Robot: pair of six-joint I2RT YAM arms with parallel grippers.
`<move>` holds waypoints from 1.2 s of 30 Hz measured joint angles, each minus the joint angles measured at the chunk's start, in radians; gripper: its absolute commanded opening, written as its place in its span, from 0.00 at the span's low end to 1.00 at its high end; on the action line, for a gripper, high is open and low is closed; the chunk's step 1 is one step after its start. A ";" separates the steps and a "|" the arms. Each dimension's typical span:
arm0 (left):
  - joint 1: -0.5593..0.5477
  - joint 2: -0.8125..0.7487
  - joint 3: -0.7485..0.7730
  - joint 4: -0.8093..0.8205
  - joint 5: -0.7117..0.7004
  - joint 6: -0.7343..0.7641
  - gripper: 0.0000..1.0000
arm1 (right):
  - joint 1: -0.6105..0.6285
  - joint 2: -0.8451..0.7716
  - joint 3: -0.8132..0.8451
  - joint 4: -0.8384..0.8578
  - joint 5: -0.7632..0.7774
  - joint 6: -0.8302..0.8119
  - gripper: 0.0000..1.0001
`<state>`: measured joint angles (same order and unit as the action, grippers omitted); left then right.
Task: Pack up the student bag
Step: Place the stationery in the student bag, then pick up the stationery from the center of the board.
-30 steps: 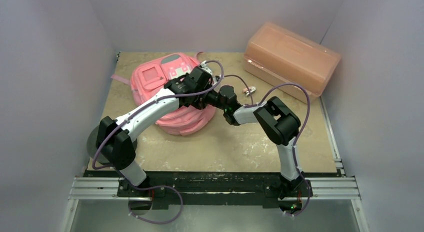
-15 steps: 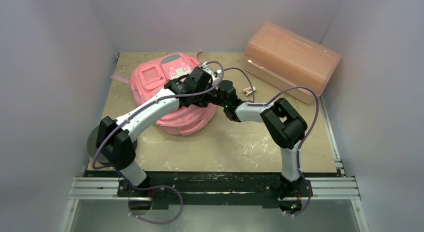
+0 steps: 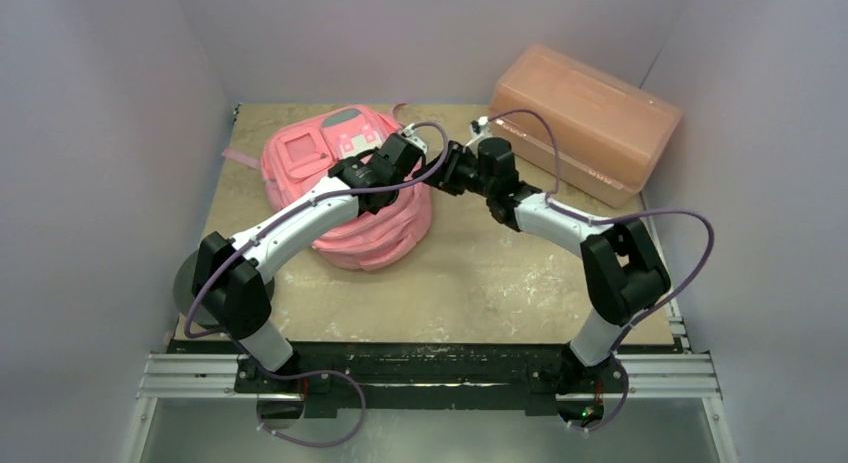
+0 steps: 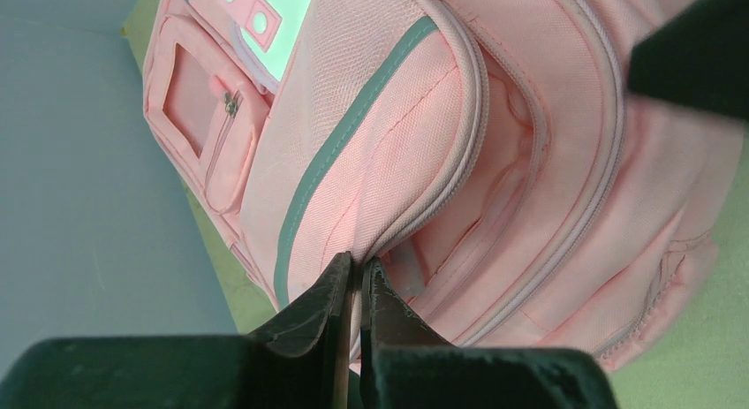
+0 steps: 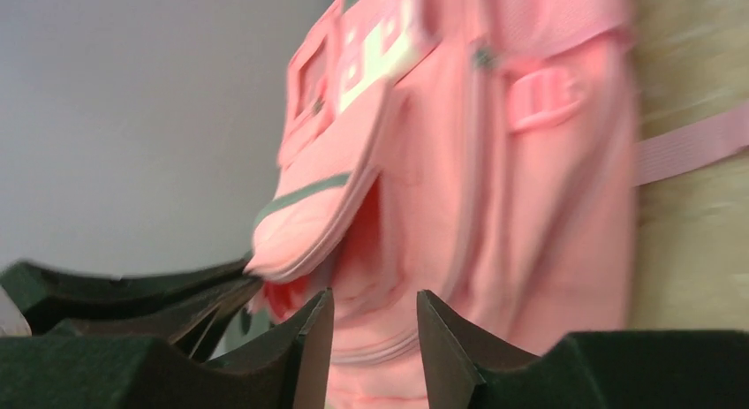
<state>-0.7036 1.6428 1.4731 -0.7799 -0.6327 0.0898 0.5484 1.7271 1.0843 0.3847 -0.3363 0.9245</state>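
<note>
The pink student bag [image 3: 320, 163] lies on the tan table, front pockets and grey-and-white patch up. My left gripper [image 3: 408, 173] is at its right side, shut on the zippered edge of the bag's flap [image 4: 415, 100] and holding it off the layer below. In the left wrist view the jaws [image 4: 356, 266] pinch that edge tight. My right gripper [image 3: 440, 175] hovers just right of the bag, open, nothing between its fingers [image 5: 374, 312]. It faces the gap under the lifted flap [image 5: 309, 215]. The left gripper's fingers [image 5: 132, 294] show at the left of the right wrist view.
A rigid translucent orange-pink box [image 3: 585, 113] stands at the back right, just behind the right arm. Bare tabletop [image 3: 480, 273] stretches in front of the bag. Grey walls close in the left, back and right sides. A pink strap [image 3: 240, 159] trails left of the bag.
The right arm has swung from the bag's front right round to its right side, toward the back, its jaws narrowing somewhat. The left gripper has kept its hold on the flap.
</note>
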 measured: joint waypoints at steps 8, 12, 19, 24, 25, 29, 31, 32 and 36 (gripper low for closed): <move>0.000 0.000 0.000 0.000 0.001 0.000 0.00 | -0.190 -0.016 0.119 -0.386 0.263 -0.114 0.67; 0.000 0.000 0.000 0.000 0.002 0.000 0.00 | -0.206 0.029 0.193 -0.563 0.444 -0.087 0.77; 0.000 0.001 0.000 -0.002 0.005 0.000 0.00 | -0.203 0.128 0.215 -0.708 0.613 -0.027 0.91; 0.000 0.001 0.000 -0.003 0.007 0.000 0.00 | -0.226 0.185 0.234 -0.747 0.634 0.013 0.93; 0.000 0.001 0.000 -0.003 0.008 0.000 0.00 | -0.233 0.196 0.245 -0.753 0.634 0.020 0.93; 0.000 0.001 0.000 -0.005 0.011 0.000 0.00 | -0.255 0.237 0.313 -0.769 0.637 0.038 0.93; 0.000 0.000 0.000 -0.006 0.014 0.000 0.00 | -0.263 0.266 0.369 -0.782 0.643 0.048 0.93; 0.000 0.001 0.000 -0.006 0.014 0.000 0.00 | -0.266 0.274 0.381 -0.782 0.644 0.051 0.93; 0.000 0.001 0.000 -0.007 0.021 -0.001 0.00 | -0.269 0.336 0.478 -0.815 0.661 0.067 0.91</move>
<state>-0.7036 1.6436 1.4731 -0.7872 -0.6121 0.0891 0.2794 2.0636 1.5627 -0.4301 0.3248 0.9916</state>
